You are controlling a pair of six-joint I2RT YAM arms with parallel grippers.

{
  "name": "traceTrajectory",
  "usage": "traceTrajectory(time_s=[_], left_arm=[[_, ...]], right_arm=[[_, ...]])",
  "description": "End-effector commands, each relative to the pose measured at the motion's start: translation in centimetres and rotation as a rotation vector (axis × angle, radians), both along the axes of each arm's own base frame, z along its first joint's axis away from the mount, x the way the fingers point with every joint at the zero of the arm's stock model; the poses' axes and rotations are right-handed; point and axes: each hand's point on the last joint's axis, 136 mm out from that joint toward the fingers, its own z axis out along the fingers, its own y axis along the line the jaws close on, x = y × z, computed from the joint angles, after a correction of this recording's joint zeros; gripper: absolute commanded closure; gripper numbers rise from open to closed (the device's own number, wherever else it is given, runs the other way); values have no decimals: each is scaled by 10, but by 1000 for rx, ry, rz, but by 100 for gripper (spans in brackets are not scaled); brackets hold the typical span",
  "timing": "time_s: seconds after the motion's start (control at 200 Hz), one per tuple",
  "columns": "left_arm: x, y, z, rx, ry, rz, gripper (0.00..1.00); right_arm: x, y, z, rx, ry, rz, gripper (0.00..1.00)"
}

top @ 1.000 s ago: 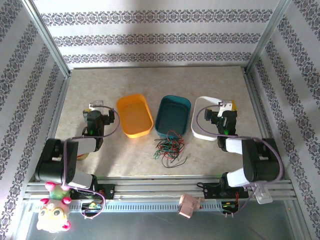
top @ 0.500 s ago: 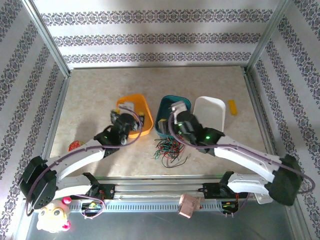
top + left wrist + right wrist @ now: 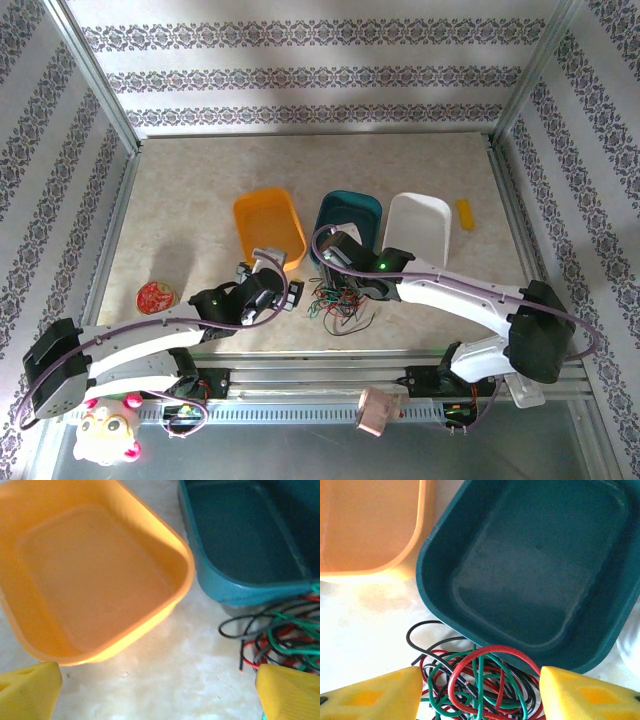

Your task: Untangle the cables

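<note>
The cables lie as one tangle of thin red, green and black wires on the table, just in front of the teal bin. In the right wrist view my right gripper stands over the cables. Its yellow fingertips are apart on either side of the heap, and a red loop rises between them. My right gripper is open. My left gripper hovers just left of the tangle, open wide, with bare table between its fingertips. The cables lie near its right fingertip.
Three bins stand in a row behind the tangle: orange, teal and white. A small yellow piece lies at the right, and a red round object at the left. Metal frame rails border the table.
Both arms have swung from the table's sides to the tangle. The right gripper's jaws have narrowed around the cables. The left gripper has stayed wide open.
</note>
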Motion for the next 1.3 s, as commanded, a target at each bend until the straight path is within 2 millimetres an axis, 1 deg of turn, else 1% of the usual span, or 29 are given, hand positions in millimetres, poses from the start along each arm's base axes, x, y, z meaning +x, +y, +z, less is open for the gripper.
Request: traceTrajectory(time_s=[0.0, 0.13, 0.275, 0.375, 0.435, 0.545, 0.62, 0.7, 0.835, 1.004, 1.089, 1.244, 1.294], left_arm=[[-19, -9, -17, 47, 62, -79, 1], [-30, -35, -19, 88, 61, -197, 1], [-41, -68, -20, 93, 58, -328, 1], [-38, -82, -21, 71, 40, -353, 1], [-34, -88, -18, 71, 15, -364, 1], [-26, -97, -15, 83, -29, -372, 1], [-22, -103, -17, 88, -51, -385, 1], [-18, -110, -23, 99, -58, -392, 1], [-11, -117, -43, 128, -49, -381, 1], [-3, -115, -69, 163, -26, -340, 1], [-1, -113, -81, 182, -10, -329, 6], [2, -106, -98, 203, 22, -311, 26], [2, -103, -103, 212, 32, -306, 30]], right_arm=[[4, 4, -3, 38, 38, -38, 40], [8, 15, -9, 85, 59, -39, 46], [12, 25, -14, 107, 65, -24, 64], [13, 24, -15, 111, 62, -26, 80], [12, 23, -12, 117, 58, -25, 87], [9, 19, -6, 138, 43, -23, 96], [7, 17, 0, 156, 30, -16, 100], [6, 16, 11, 189, 5, -10, 100], [3, 18, 42, 294, -52, 8, 100], [5, 12, 78, 470, -105, -55, 100], [6, 0, 96, 520, -153, -105, 100], [5, -24, 129, 623, -245, -188, 100], [5, -33, 139, 644, -276, -214, 100]])
